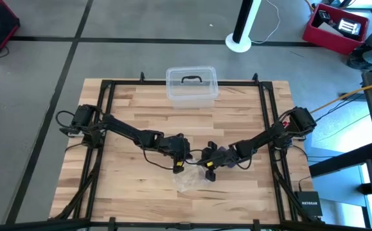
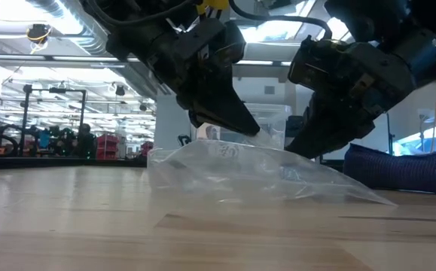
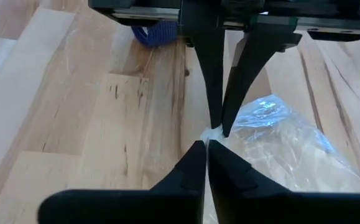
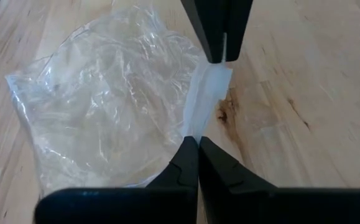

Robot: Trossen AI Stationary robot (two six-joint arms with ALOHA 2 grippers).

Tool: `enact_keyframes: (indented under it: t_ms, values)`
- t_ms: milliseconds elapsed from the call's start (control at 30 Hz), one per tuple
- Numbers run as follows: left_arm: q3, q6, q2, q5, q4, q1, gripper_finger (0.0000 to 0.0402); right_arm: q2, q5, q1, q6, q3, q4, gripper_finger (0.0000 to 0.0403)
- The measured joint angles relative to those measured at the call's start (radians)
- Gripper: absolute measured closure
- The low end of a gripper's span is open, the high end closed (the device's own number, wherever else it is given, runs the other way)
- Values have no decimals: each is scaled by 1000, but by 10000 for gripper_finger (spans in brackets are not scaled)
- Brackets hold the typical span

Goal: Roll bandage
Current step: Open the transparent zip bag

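Clear plastic bag (image 2: 255,177) lies nearest, low on the table (image 1: 134,192); both grippers pinch its edge, left gripper (image 3: 207,146) and right gripper (image 4: 198,142) closed on it, tips facing. Bandage (image 2: 402,169) sits outside the bag, just beyond the right gripper, nearer that arm, lying crosswise. No legible writing nearby.

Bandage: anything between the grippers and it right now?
No, nothing. Left gripper and right gripper are both shut on the bag's edge, so neither is free. The bandage lies on the table apart from the bag, past the right gripper; nothing visible blocks it.
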Motion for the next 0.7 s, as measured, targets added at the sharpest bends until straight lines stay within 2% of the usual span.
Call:
enact_keyframes:
  t_ms: [233,333,467,600,700]
  values:
    - [0,7,0,-33,0,-5,400,-3,-17,-2,60,1,-2,391]
    - [0,8,-1,-39,1,-16,400,-52,-72,-3,56,1,-58,365]
    - [0,8,-2,-47,1,-29,401,-137,-88,-1,60,2,-140,313]
    - [0,9,-2,-60,6,-40,401,-172,0,-1,41,2,-110,277]
    - [0,12,-2,-66,22,-43,401,-159,82,-1,27,3,-61,269]
